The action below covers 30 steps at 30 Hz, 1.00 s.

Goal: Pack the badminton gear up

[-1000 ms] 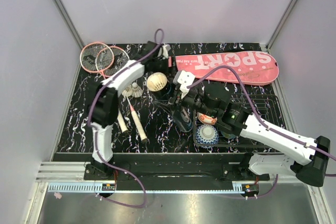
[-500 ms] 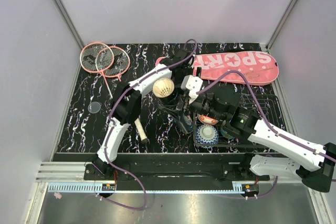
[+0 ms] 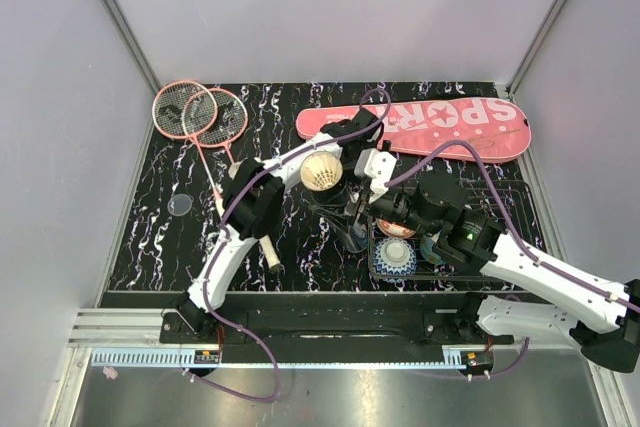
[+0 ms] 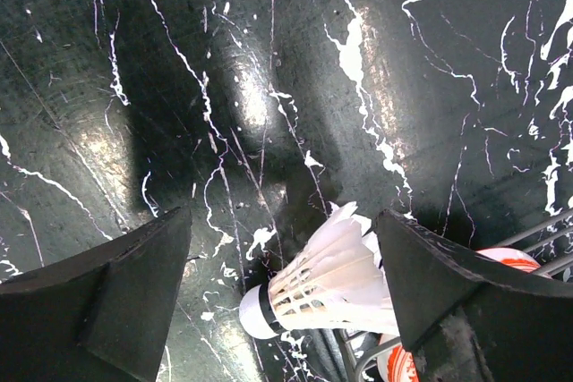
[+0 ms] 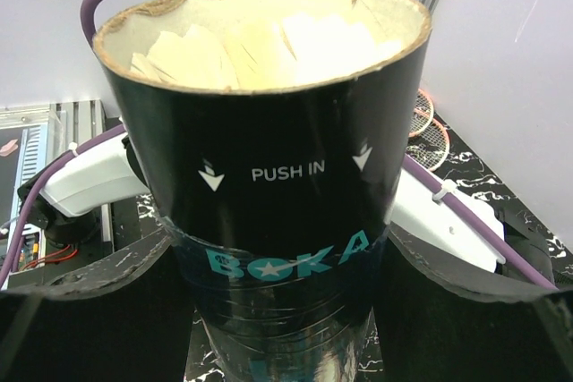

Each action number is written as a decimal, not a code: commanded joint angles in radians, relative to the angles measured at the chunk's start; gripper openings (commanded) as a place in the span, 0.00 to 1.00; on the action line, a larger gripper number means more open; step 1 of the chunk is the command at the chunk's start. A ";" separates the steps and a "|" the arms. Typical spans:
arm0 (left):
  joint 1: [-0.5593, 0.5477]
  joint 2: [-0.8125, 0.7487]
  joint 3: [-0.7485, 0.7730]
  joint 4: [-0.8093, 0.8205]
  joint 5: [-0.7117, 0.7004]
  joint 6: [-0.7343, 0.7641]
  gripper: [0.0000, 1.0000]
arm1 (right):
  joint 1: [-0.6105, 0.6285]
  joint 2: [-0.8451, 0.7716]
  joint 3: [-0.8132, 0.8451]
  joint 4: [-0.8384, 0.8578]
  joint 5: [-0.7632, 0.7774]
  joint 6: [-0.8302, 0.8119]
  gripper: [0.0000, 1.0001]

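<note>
One black tube (image 5: pixel 269 185), printed "PUSH IN" and "BOKA", clamped in right tool (image 5: pixel 279 310); left tool (image 4: pixel 282 230) apart.

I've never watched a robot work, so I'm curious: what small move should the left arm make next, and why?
Probably lower the left gripper onto the shuttlecock and close. Its jaws stand wide open with that shuttlecock lying loose below them, while the right gripper holds the black tube, mouth open.

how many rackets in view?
2. Both lie far left, heads overlapping: left racket, right racket. Handles run partly under the left arm. The cover's inside is unseen.
</note>
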 commanded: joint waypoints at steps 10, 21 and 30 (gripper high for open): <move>-0.014 -0.128 -0.119 0.043 -0.065 0.064 0.47 | 0.002 -0.022 0.006 0.050 -0.009 -0.016 0.37; 0.034 -0.245 -0.216 0.016 -0.126 0.074 0.00 | 0.002 0.010 0.017 0.049 -0.012 -0.011 0.38; 0.192 -0.557 -0.398 -0.016 -0.161 -0.002 0.00 | -0.002 0.129 0.064 0.042 0.054 -0.022 0.37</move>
